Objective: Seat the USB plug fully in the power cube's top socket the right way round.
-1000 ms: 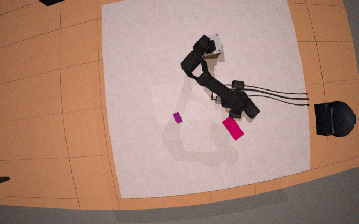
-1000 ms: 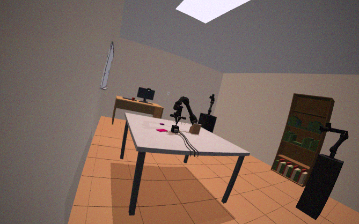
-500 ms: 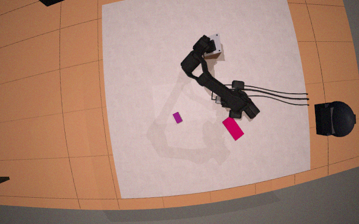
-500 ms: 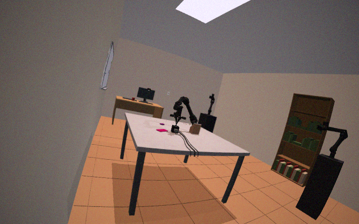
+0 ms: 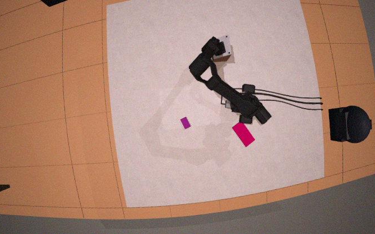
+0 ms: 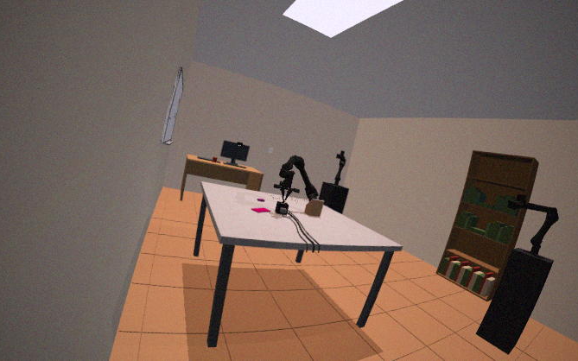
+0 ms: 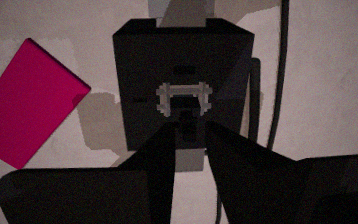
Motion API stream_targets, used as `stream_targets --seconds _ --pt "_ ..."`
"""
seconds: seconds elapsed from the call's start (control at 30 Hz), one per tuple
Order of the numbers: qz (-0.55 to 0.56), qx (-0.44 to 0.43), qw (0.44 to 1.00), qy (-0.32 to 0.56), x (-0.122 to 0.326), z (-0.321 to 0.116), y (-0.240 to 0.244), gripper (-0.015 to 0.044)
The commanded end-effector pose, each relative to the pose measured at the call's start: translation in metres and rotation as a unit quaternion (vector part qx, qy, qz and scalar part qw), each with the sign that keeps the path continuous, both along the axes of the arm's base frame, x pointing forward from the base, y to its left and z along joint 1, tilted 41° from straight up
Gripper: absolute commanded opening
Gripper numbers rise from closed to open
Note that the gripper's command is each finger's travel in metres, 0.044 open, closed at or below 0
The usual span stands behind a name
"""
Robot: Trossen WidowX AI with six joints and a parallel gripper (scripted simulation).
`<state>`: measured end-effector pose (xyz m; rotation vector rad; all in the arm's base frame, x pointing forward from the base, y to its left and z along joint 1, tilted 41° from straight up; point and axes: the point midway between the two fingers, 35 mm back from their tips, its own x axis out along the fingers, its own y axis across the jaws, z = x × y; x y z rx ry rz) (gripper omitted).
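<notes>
The power cube (image 7: 145, 60) (image 6: 277, 208) is black and stands on the table, cables running from it. In the wrist view its top faces the camera, with a grey outline (image 7: 184, 90) near the middle and dark slots around. A small dark shape lies inside and just below that outline; I cannot tell plug from socket or how deep the plug sits. My gripper (image 7: 189, 130) (image 6: 284, 199) points down over the cube's top, fingertips slightly apart at the lower side of the outline, with nothing visibly clamped between them. In the top view the arm hides most of the cube and the fingers.
A magenta slab (image 5: 243, 134) (image 6: 260, 210) (image 7: 30, 102) lies beside the cube. A small purple block (image 5: 185, 122) (image 6: 261, 199) lies farther off. A brown-sided box (image 5: 227, 46) (image 6: 314, 207) stands by the arm's base. Black cables (image 5: 287, 96) (image 6: 301, 231) run to the table edge.
</notes>
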<state>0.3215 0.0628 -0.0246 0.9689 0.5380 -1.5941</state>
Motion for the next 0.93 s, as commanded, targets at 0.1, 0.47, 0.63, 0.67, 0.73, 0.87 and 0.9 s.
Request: stream_targets --seconds 0.1,0.47,0.63,0.67,0.73,0.87,0.9 --pt "0.001 0.000 1.000 0.000 0.000 0.000 0.001 0.0095" --pt "0.001 0.000 1.000 0.000 0.000 0.001 0.001 0.0095" --pt "0.001 0.000 1.000 0.000 0.000 0.004 0.004 0.0095" --pt "0.001 0.000 1.000 0.000 0.000 0.005 0.005 0.0095" --pt "0.001 0.000 1.000 0.000 0.000 0.007 0.006 0.0095" --pt "0.001 0.000 1.000 0.001 0.000 0.010 0.009 0.0095" --pt "0.001 0.000 1.000 0.001 0.000 0.010 0.010 0.0095"
